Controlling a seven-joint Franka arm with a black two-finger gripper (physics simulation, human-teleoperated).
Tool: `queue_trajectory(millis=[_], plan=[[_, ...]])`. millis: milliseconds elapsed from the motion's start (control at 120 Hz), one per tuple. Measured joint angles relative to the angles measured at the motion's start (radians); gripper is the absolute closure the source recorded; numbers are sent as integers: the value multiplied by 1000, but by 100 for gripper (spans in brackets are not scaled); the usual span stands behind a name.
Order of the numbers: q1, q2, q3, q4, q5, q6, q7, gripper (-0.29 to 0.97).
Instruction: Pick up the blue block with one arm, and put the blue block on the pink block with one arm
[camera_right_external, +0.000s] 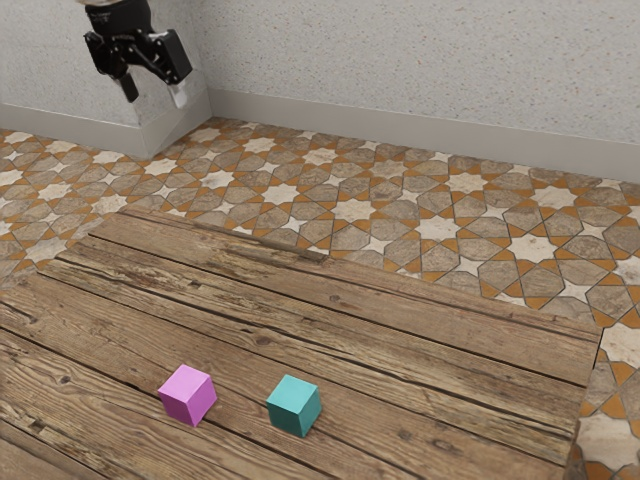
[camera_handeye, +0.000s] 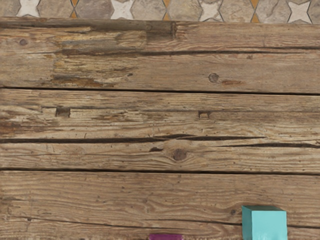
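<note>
Your end effector (camera_right_external: 155, 90) hangs high in the upper left of the exterior frame, its two black fingers spread wide with nothing between them. The blue block (camera_right_external: 294, 405) sits on the worktop (camera_right_external: 380, 300) at the lower centre of that frame, close to the near edge. It is well apart from the end effector, down and toward the exterior view's right. I judge that diagonal to be what the coming move turns on: you must carry the hand across the planks and a long way down before any grasp is possible. The pink block (camera_right_external: 187, 394) rests near the blue one, on the side toward the exterior view's left, with bare wood between them. Each is turned so a corner faces the camera. A cube offers no long axis, so the choice is only which pair of faces to close on. In the wrist view the blue block (camera_handeye: 264, 223) shows a flat top with its sides squared to the planks, and a sliver of the pink block (camera_handeye: 166, 236) lies beside it. The pick has not begun. I would take the faces that do not look toward the pink block, since open fingers coming down on that side could nudge it.
</note>
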Motion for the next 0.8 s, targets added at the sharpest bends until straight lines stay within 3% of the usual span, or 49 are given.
queue_trajectory(millis=[167, 275, 408, 492, 700, 800], plan=[[106, -2, 4, 13, -3, -26, 5, 2], [217, -18, -31, 199, 1, -69, 7, 2], [250, 41, -44, 229, -9, -105, 0, 2], [227, 78, -44, 227, -12, -117, -8, 2], [43, 123, -45, 195, -16, -129, -22, 2], [23, 58, -38, -7, -19, -60, -28, 2]])
